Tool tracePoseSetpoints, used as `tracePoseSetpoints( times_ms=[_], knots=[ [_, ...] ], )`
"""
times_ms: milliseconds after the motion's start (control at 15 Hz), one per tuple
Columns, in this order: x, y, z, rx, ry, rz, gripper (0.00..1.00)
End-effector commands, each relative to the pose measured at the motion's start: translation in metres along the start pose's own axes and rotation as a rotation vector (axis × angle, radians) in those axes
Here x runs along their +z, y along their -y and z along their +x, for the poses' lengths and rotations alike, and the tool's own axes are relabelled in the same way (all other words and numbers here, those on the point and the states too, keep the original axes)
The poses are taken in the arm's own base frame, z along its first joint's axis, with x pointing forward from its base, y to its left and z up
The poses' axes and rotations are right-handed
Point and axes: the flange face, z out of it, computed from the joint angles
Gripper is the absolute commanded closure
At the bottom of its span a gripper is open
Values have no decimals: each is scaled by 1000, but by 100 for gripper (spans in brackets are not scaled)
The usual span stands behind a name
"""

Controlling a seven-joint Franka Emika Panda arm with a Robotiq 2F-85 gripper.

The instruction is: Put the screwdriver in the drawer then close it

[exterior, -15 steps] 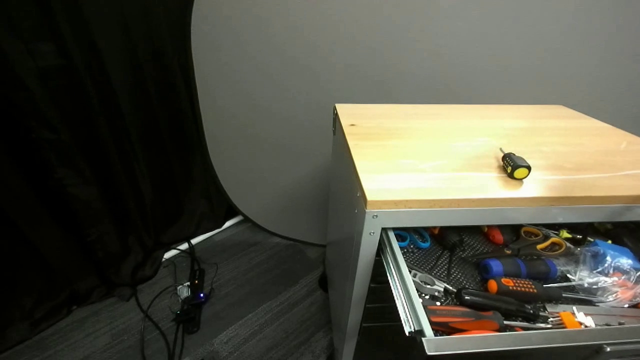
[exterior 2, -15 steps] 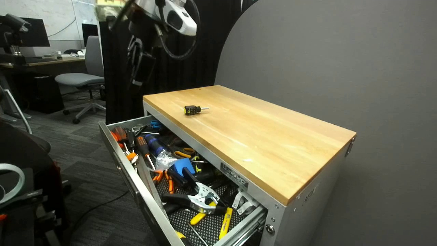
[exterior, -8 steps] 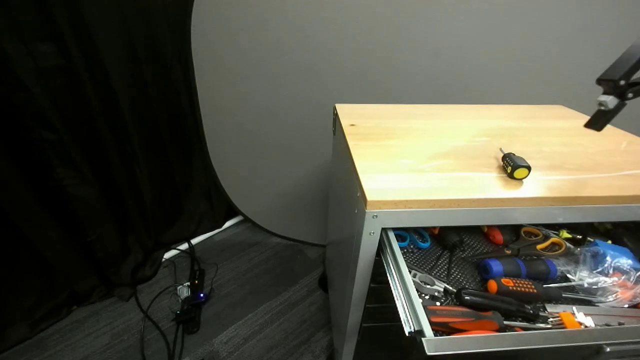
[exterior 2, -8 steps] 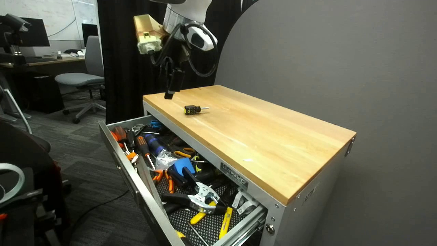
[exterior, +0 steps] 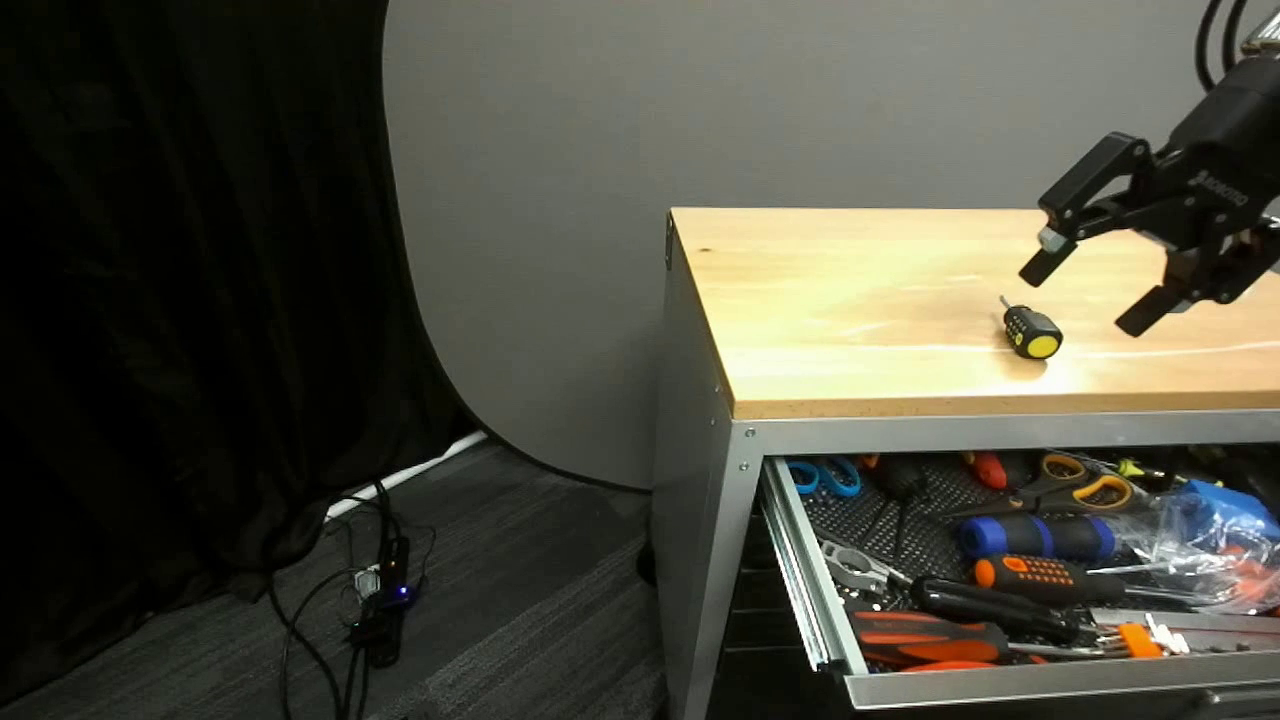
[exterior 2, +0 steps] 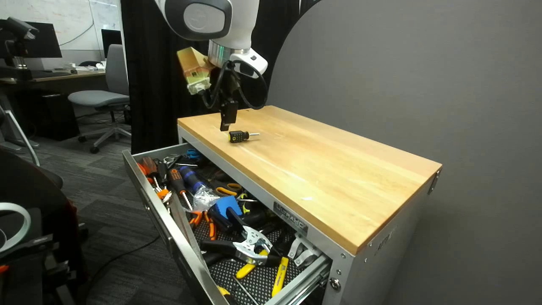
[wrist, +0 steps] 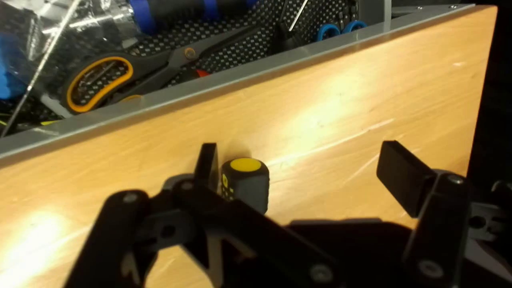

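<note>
Currently Robotiq gripper (exterior: 1080,302) is hovering over the wood benchtop (exterior: 850,300), released, fingers (exterior: 1047,264) standing wide apart. Stubby yellow/blk screwdriver (exterior: 1031,332) is lying on benchtop, approx 8 o'clock from gripper in an exterior view, shaft pointing to 11 o'clock. In wrist view its handle's showing btwn fingers, nearest the 9 o'clock one. Metal drawer (exterior: 1000,685) is sitting pulled out at benchtop's 6 o'clock in an ext view, holding tools (exterior: 1040,578), incl orange/blk scissors (wrist: 172,60).
</note>
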Motion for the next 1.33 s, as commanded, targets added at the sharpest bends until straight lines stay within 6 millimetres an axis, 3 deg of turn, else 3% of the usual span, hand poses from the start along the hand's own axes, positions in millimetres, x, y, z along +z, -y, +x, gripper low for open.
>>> tracePoseSetpoints(
  times_ms=[0,333,400,467,733,1000,1067,1267],
  knots=[
    [14,12,13,-45,-83,-12,0],
    [35,9,19,-112,-169,-94,0],
    [38,8,20,-125,-184,-107,25],
    [41,7,20,-137,-195,-116,27],
    [46,1,23,-153,-237,-143,58],
    [38,-8,24,-124,-246,-165,87],
    [35,-13,22,-114,-240,-179,83],
    [16,-33,8,-85,-179,-229,84]
  ],
)
